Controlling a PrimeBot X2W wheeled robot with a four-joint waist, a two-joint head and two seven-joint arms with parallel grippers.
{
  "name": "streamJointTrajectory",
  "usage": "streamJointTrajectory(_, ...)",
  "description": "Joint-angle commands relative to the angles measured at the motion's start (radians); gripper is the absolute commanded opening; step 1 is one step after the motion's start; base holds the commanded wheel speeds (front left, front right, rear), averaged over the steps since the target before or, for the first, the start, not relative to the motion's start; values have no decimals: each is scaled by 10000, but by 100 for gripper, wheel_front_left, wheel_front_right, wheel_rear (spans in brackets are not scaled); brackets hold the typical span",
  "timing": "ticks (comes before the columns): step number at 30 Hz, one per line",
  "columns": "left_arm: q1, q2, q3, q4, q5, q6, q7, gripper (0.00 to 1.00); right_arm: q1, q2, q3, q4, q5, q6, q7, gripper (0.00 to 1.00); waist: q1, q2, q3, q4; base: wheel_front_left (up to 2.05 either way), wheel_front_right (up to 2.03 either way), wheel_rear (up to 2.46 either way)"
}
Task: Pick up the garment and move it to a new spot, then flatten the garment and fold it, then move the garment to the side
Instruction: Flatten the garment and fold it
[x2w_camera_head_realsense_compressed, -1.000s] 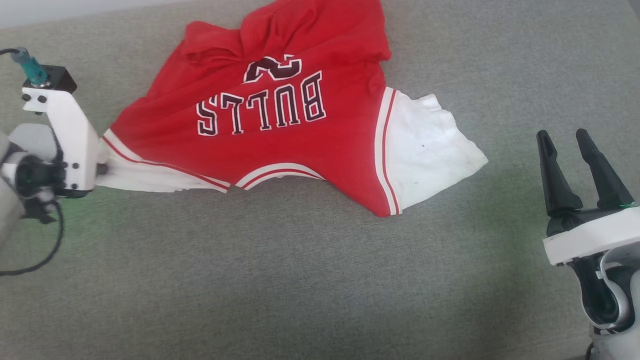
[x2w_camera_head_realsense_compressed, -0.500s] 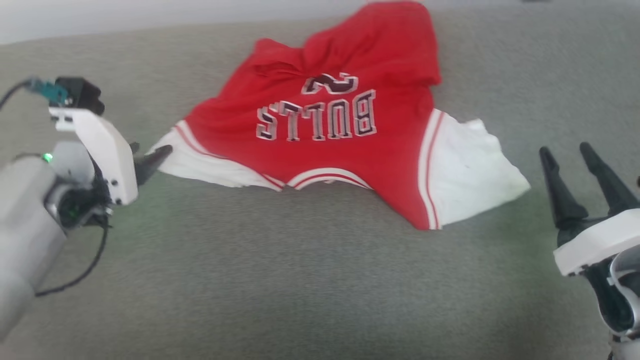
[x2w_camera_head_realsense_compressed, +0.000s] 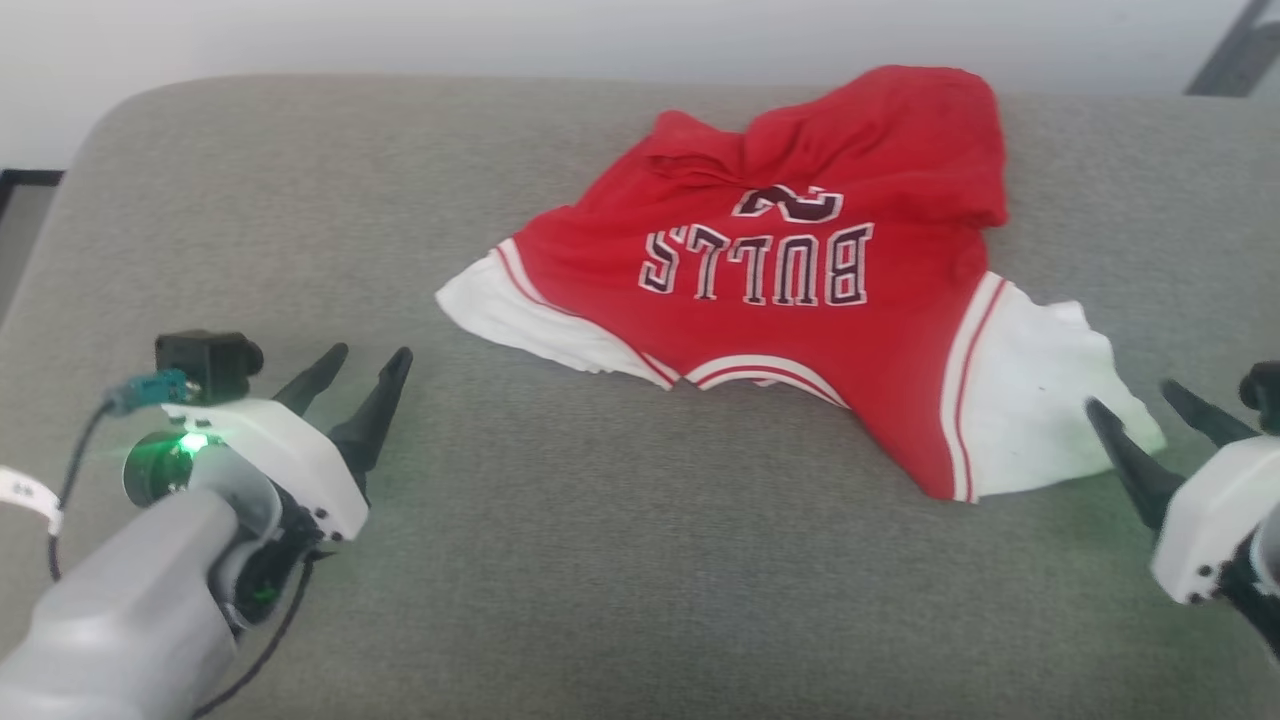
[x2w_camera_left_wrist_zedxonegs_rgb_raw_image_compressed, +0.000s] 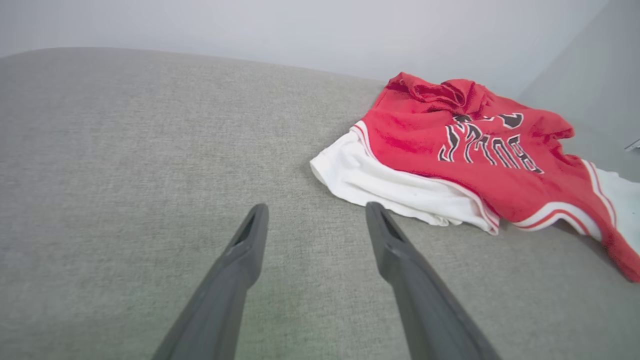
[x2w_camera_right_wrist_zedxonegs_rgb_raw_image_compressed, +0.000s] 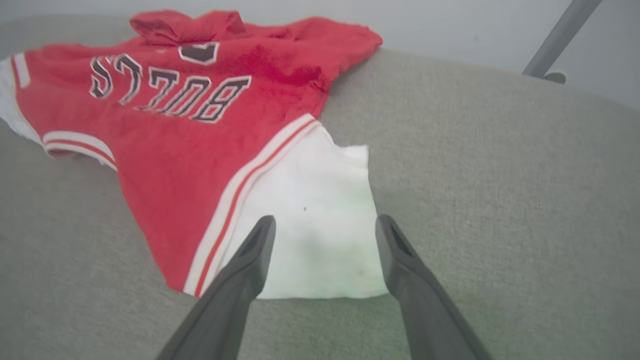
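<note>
The garment (x2w_camera_head_realsense_compressed: 800, 300) lies crumpled on the grey cushioned surface (x2w_camera_head_realsense_compressed: 600, 560), a red shirt with white sleeves and upside-down "BULLS" lettering; its upper part is bunched. My left gripper (x2w_camera_head_realsense_compressed: 372, 358) stands open at the lower left, well clear of the near white sleeve (x2w_camera_head_realsense_compressed: 500, 310). In the left wrist view the garment (x2w_camera_left_wrist_zedxonegs_rgb_raw_image_compressed: 475, 150) sits ahead and to the right of the open gripper (x2w_camera_left_wrist_zedxonegs_rgb_raw_image_compressed: 315, 212). My right gripper (x2w_camera_head_realsense_compressed: 1135, 400) is open at the right, its fingertips over the edge of the other white sleeve (x2w_camera_right_wrist_zedxonegs_rgb_raw_image_compressed: 310, 220); the right wrist view shows the gripper (x2w_camera_right_wrist_zedxonegs_rgb_raw_image_compressed: 325, 222) with both fingers spread above that sleeve.
A pale wall (x2w_camera_head_realsense_compressed: 500, 40) runs behind the surface's rounded far edge. A grey metal bar (x2w_camera_right_wrist_zedxonegs_rgb_raw_image_compressed: 560, 35) leans at the far right. Bare grey fabric stretches across the front and left.
My left gripper has opened and let go of the white sleeve, then drawn back toward the near left. The head camera has tilted up, shifting the whole picture.
</note>
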Motion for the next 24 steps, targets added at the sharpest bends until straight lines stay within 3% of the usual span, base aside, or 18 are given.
streamJointTrajectory(1,185,-39,153,-130,289,144,-71,100,33,-165,49,82,69,-18,275,100,0,-1,-24,164,0,0,0)
streamJointTrajectory(8,2369,-811,3509,-2560,3343,1210,-106,100,-353,-1105,162,449,573,-18,2653,100,0,-1,97,539,0,0,0)
streamJointTrajectory(11,3577,-1449,4879,-3663,4819,1344,-106,100,-560,-1376,162,650,755,-18,3478,100,0,-1,182,700,0,0,0)
streamJointTrajectory(17,5137,-2760,6552,-4585,7073,801,-108,100,-955,-1724,-183,903,851,-18,4169,100,0,-1,438,1069,0,0,0)
streamJointTrajectory(24,5794,-3958,7857,-4637,8227,50,-111,100,-1275,-1895,-200,1097,749,-18,4500,100,0,-1,759,1294,0,0,0)
